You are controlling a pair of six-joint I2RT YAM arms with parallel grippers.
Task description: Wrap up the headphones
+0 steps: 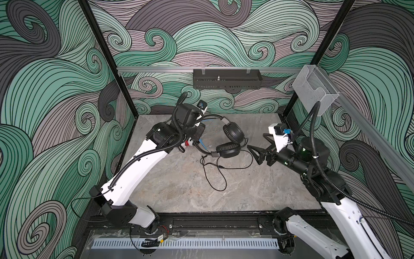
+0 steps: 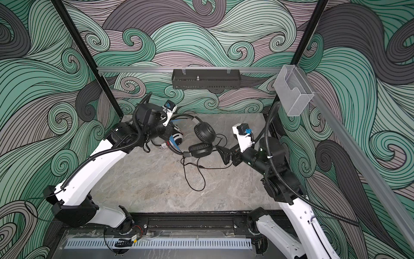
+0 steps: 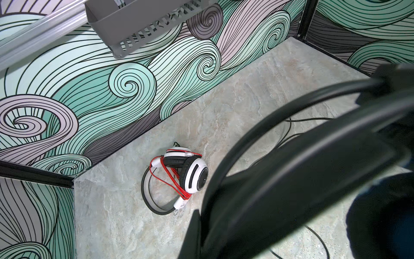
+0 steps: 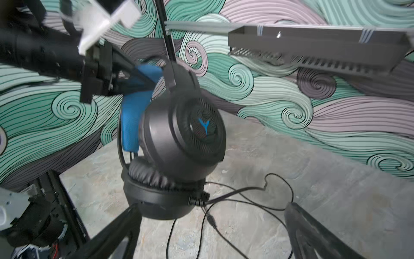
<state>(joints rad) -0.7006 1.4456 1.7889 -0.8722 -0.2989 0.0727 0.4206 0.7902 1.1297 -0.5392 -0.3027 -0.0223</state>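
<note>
Jaws shut tight, my left gripper (image 4: 134, 78) pinches the blue headband pad (image 4: 131, 121) of the black headphones (image 4: 186, 134). It holds the band up toward the back of the stone-look table (image 1: 179, 190), with the two cups hanging below it. My right gripper (image 4: 211, 205) has its jaws spread wide and grips nothing. Its fingers sit just beside the lower cup (image 1: 227, 150), on the cup's right; whether they touch it I cannot tell. The black cable (image 1: 215, 177) trails loose in loops across the table toward the front. The white headphones (image 3: 195, 177) lie on the table under my left arm, their red cable (image 3: 170, 177) looped around the cups and band.
</note>
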